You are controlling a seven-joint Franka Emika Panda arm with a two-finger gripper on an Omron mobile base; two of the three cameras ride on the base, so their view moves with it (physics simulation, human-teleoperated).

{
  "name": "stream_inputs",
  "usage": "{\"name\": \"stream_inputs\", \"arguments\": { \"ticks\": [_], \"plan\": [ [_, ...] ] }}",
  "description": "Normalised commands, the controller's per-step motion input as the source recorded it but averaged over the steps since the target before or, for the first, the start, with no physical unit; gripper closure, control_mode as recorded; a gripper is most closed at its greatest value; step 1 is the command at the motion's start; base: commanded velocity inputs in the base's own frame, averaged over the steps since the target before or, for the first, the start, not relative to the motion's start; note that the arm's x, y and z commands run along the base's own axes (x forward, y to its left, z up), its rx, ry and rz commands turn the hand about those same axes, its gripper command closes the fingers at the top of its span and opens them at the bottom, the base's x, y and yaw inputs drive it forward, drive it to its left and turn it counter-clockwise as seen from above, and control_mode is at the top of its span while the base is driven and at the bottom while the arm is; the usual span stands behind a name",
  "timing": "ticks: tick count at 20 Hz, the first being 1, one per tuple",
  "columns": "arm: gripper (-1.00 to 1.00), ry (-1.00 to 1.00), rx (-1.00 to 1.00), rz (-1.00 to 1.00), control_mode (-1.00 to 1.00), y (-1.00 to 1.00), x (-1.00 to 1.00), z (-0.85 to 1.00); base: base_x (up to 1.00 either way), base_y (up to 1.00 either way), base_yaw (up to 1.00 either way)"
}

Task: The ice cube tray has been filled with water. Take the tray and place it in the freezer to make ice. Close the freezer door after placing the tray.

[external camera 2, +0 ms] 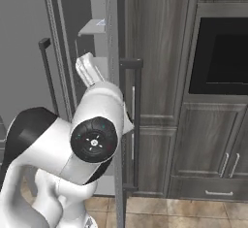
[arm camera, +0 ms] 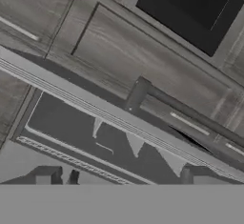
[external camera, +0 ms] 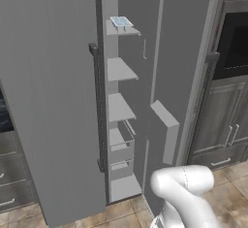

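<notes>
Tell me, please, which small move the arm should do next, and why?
Probably swing toward the open freezer door to push it closed. The ice cube tray already rests on the top shelf, and the gripper is open, holding nothing.

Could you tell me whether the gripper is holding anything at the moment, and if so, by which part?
Nothing is held. The gripper has its jaws wide apart with nothing between them, and the ice cube tray sits on the top shelf inside the freezer.

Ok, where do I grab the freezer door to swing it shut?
Grip the dark bar handle mid-length, coming from the cabinets. The freezer door stands open edge-on, and the bar stands off its outer face, so the open gripper can straddle it.
</notes>
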Motion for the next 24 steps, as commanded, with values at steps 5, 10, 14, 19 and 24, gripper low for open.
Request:
{"name": "stream_inputs", "arguments": {
  "ticks": [5,10,14,19,24],
  "plan": [
    [-1.00,0.26,0.38,0.00,-1.00,-0.62,0.31,0.00,0.00,0.00,0.00],
    [-1.00,0.16,0.28,0.00,-1.00,-0.32,0.53,-0.20,0.00,0.00,0.00],
    [-1.00,0.00,0.17,0.00,-1.00,-0.18,0.51,-0.71,0.00,0.00,0.00],
    [-1.00,0.00,0.03,0.05,-1.00,0.00,0.37,-0.83,0.00,0.00,0.00],
    [-1.00,0.00,0.00,0.12,-1.00,0.00,0.53,-0.63,0.00,0.00,0.00]
  ]
}}
